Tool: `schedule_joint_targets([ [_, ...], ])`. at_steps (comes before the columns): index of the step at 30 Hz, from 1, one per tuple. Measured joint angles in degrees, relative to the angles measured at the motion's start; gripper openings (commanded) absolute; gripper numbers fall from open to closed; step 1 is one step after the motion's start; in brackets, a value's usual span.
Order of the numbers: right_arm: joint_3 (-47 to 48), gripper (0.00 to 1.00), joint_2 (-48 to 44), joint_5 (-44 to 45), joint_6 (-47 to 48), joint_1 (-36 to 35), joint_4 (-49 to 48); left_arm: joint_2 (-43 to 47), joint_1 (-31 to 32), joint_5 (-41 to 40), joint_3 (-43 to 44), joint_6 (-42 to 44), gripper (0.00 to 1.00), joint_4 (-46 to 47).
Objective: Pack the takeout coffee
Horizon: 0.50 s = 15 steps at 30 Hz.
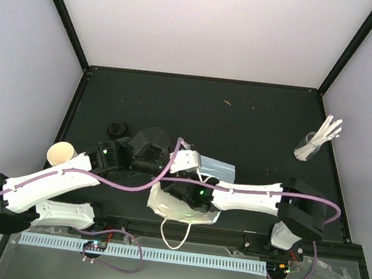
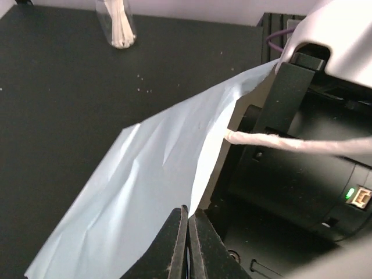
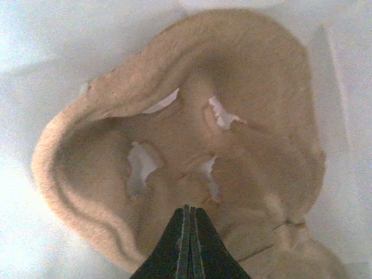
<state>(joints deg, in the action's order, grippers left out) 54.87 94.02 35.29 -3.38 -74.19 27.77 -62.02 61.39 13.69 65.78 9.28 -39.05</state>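
The brown moulded-pulp cup carrier (image 3: 192,133) fills the right wrist view, lying inside the light-blue paper bag (image 1: 215,166). My right gripper (image 3: 187,208) reaches into the bag (image 3: 35,52) with its jaws shut at a ridge of the carrier. My left gripper (image 2: 187,216) is shut on the bag's upper edge (image 2: 145,186) and holds the mouth open; it sits at the table's middle (image 1: 170,163). One cream paper cup (image 1: 61,154) stands without a lid at the left, beside my left arm. A black lid (image 1: 116,130) lies behind it.
A clear glass of white sticks (image 1: 315,143) stands at the right back and shows in the left wrist view (image 2: 116,23). A white bag handle (image 1: 176,235) hangs over the table's near edge. Another handle cord (image 2: 279,142) crosses in front of my right arm's black body.
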Motion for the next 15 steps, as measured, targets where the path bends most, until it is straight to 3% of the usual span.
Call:
schedule_joint_targets([
  [3, -0.39, 0.01, -2.21, -0.37, 0.55, -0.92, 0.42, 0.02, 0.26, 0.07, 0.44, -0.13, 0.02, 1.07],
  [6, -0.61, 0.01, -3.04, -0.83, 0.59, -1.62, 0.55, 0.02, 0.26, 0.0, 0.46, -0.33, 0.1, 1.49],
  [15, -1.73, 0.01, -3.91, -1.7, 0.0, -1.68, 0.57, 0.39, 0.26, -2.29, 0.55, -3.69, 0.66, 1.38],
])
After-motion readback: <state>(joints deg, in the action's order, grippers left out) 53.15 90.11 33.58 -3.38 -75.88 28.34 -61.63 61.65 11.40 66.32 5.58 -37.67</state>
